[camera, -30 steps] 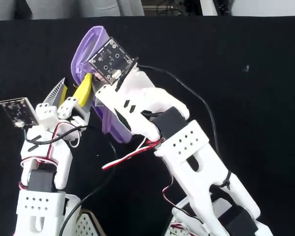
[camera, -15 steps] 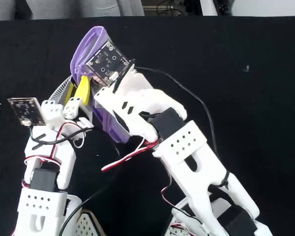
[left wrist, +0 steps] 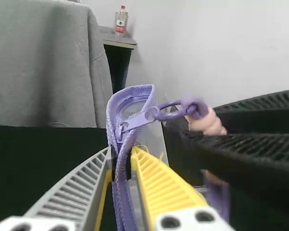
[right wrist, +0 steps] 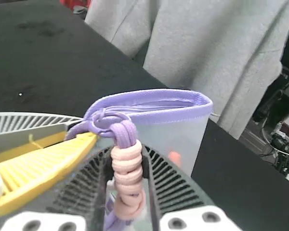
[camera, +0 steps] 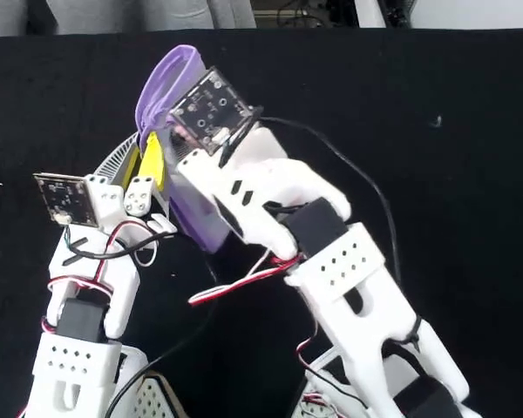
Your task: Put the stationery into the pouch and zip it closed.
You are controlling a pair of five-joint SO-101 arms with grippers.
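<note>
"Pouch [camera: 167, 77] first: where is it, and how does it lie?"
"One purple pouch, held between two grippers over the black table [camera: 453, 174]. Its long axis runs from the arms toward the far edge."
"Grips?"
"Left gripper [left wrist: 121, 155] pinches its zip edge; right gripper [right wrist: 126, 153] is clamped on the one pink pull cord [right wrist: 126, 166]."
"Contents?"
"The right arm [camera: 270, 192] hides its middle. There's an orange blur [right wrist: 174, 156] inside, unidentifiable."
</note>
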